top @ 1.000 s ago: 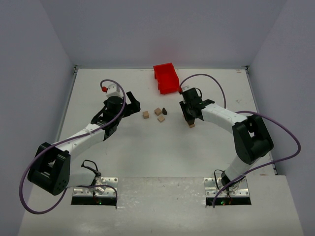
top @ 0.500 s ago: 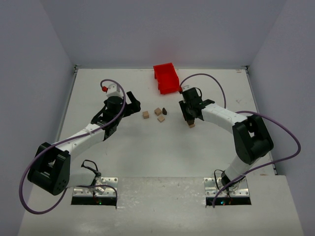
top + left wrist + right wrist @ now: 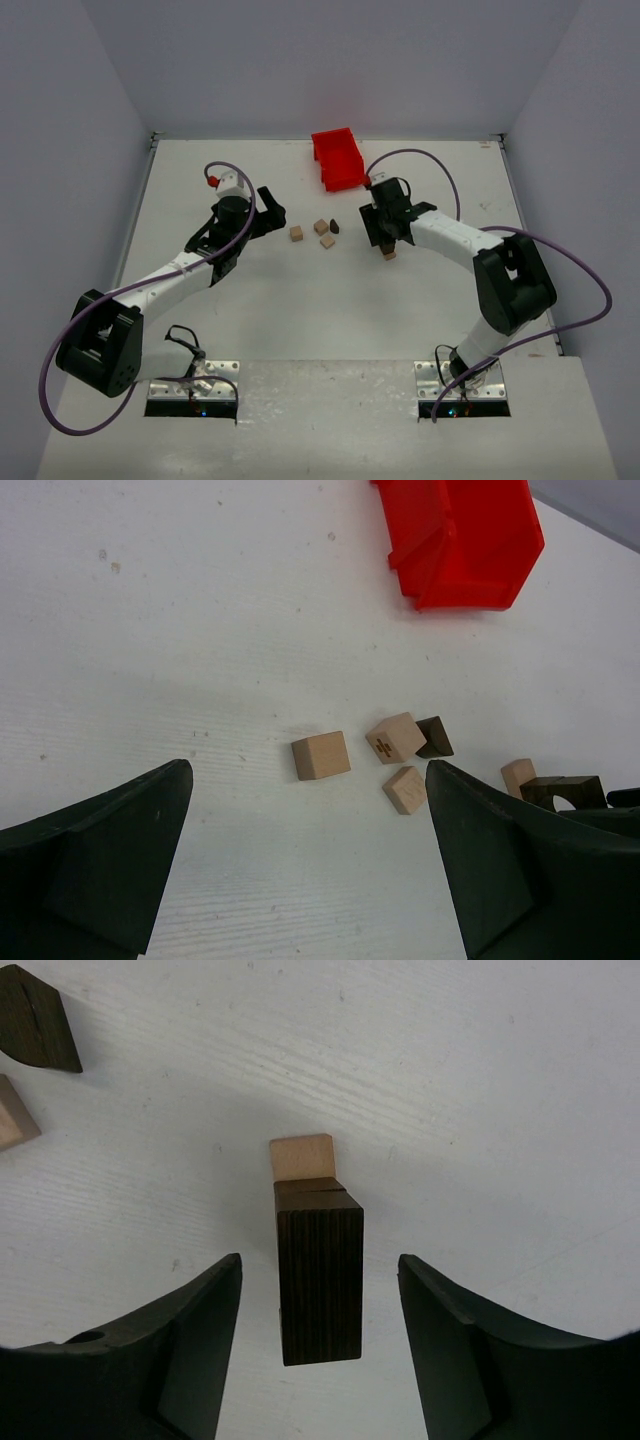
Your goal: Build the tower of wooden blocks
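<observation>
Two pieces formed the wood block tower [image 3: 318,1280]: a dark block standing on a pale block [image 3: 303,1157], on the counter [image 3: 300,300] between the jaws of the right gripper [image 3: 320,1260]. That gripper was released, with a gap on each side of the stack. The step called for a straight vertical retreat, because a sideways brush would probably have toppled so narrow a stack. Farther out lay the loose blocks [image 3: 320,755], with the left gripper [image 3: 270,206] beside them, spread wide and empty. Farthest stood the red bin [image 3: 330,140].
</observation>
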Controlling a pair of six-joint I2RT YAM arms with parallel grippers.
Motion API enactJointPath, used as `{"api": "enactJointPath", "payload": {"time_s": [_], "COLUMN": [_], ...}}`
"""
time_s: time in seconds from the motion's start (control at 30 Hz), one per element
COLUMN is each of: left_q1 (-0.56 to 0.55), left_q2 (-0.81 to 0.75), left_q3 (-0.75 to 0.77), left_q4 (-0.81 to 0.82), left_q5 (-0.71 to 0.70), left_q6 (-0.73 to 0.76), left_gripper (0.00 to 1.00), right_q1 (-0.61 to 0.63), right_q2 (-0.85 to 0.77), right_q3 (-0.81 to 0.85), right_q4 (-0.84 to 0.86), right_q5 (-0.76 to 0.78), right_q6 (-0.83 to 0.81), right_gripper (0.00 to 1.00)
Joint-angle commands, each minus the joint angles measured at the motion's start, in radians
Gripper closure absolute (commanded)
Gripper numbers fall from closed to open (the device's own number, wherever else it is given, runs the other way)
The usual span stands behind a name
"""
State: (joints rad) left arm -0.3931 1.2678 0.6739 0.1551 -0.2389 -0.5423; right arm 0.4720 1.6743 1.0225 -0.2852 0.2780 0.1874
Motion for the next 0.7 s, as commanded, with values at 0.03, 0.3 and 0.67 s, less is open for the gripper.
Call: {"api": "enactJointPath", "payload": {"time_s": [0.03,0.3,0.67], "left_q1": [0.002,0.002,0.002], "left_q2": [-0.031,-0.031,-0.031], "left_q3": [-0.002,-0.004,-0.005], "left_q4": [0.052,0.054,0.054], "left_q5": [0.010,0.010,0.013], "left_q6": [0.015,0.016,0.016], "left_gripper": [0.00,0.00,0.00], "right_q1": [-0.007,-0.006,-0.007], "right_q2": [-0.065,-0.089,-0.107], "right_q3": [0.016,-0.028,-0.045], "right_q4": [0.034,0.018,-0.006], "right_q5": [0.026,0.066,0.079], "right_q6": [0.007,0.012,0.007], "right_gripper": [0.30,0.22,0.21]}}
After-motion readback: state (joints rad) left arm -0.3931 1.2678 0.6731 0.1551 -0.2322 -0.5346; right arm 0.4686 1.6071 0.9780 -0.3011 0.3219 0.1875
